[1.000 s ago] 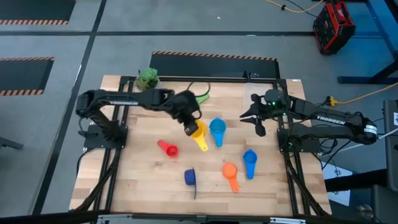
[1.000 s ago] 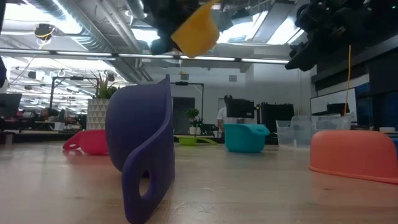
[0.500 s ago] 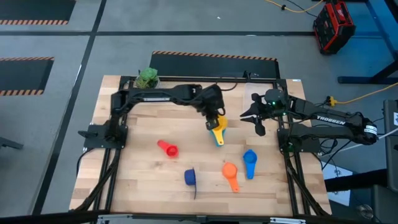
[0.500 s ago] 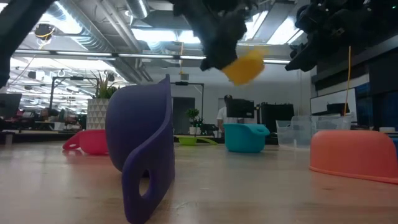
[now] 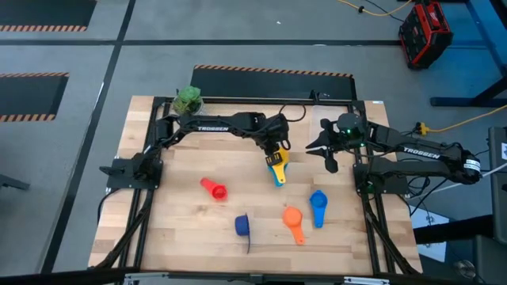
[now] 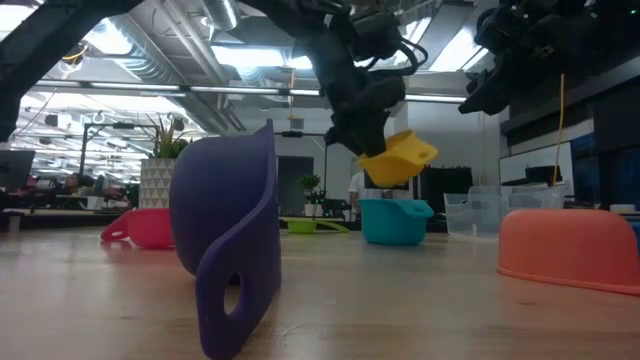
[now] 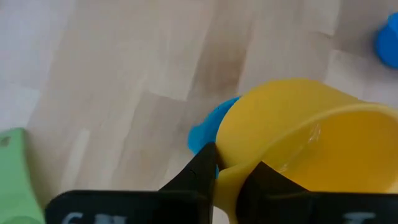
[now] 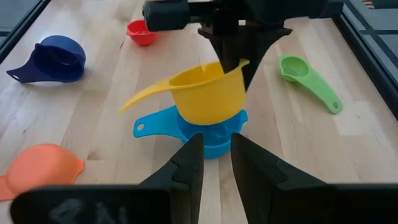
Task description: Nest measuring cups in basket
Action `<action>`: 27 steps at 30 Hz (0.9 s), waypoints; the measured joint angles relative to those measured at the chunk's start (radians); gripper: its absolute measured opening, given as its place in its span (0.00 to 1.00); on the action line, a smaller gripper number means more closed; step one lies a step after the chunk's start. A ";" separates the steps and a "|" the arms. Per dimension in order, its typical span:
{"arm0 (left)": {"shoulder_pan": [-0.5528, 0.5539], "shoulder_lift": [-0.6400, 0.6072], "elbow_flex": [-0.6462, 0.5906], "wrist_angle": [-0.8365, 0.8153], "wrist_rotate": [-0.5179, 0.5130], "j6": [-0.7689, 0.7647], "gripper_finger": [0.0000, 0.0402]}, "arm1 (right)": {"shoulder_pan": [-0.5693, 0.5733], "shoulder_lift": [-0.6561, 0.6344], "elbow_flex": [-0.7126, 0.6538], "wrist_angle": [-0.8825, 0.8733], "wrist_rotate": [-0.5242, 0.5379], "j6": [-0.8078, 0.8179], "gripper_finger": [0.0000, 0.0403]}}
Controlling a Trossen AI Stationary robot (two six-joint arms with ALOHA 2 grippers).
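You have a pale wooden table (image 5: 182,229) on a grey floor, and the low view looks past it into an office with ceiling lights. At the far left corner stands a potted plant (image 5: 188,98). Moving right, a red cup (image 5: 212,188) lies open-side up, then a dark blue cup (image 5: 242,225) tipped on its side nearer you, and a green cup (image 8: 308,79) lies flat at the back. The left gripper (image 5: 276,152) pinches the yellow cup (image 8: 202,93) at its rim, holding it tilted just above the light blue cup (image 8: 205,134). Further right lie an orange cup (image 5: 292,218) and a blue cup (image 5: 318,203). The right gripper (image 5: 327,150) hovers beyond them, fingers slightly apart, holding nothing.
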 joint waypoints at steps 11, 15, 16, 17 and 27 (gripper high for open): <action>-0.012 0.002 0.000 -0.011 -0.035 0.000 0.06 | 0.001 0.000 0.000 -0.001 0.000 0.001 0.21; -0.020 0.001 -0.012 -0.001 -0.040 0.000 0.07 | 0.001 0.000 0.000 0.000 0.000 0.001 0.21; -0.021 0.001 -0.022 -0.002 -0.048 -0.001 0.08 | 0.001 0.000 0.000 0.000 0.000 0.001 0.21; -0.021 0.001 -0.036 -0.006 -0.058 -0.001 0.08 | 0.001 0.000 0.000 0.000 0.000 0.001 0.21; -0.019 0.002 -0.060 0.005 -0.062 0.000 0.08 | 0.001 0.000 0.000 0.000 0.000 0.000 0.21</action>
